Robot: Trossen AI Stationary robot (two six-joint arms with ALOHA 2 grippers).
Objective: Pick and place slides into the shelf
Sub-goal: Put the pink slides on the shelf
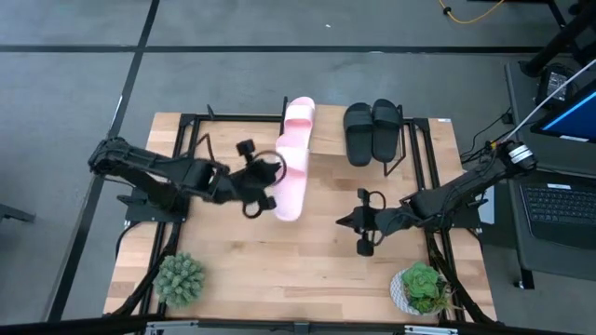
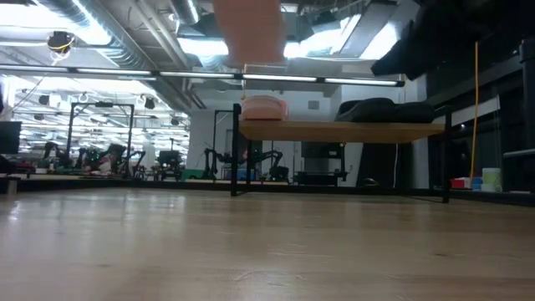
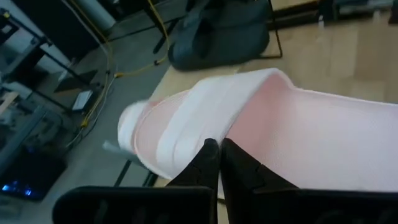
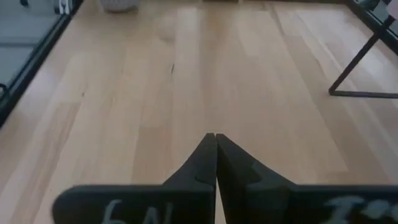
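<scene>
While the left gripper [image 1: 265,191] pinches a pink slide [image 1: 291,181] mid-frame, jaws clamped on its edge, I'd carry it level up to the shelf [image 1: 326,140] beside its twin [image 1: 298,121]. Right gripper [image 1: 358,223] idles closed, lower right.

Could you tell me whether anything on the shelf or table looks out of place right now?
Only mid-task disorder: the left gripper holds one pink slide in the air, not yet on the shelf. The other pink slide and the black pair sit on top.
</scene>
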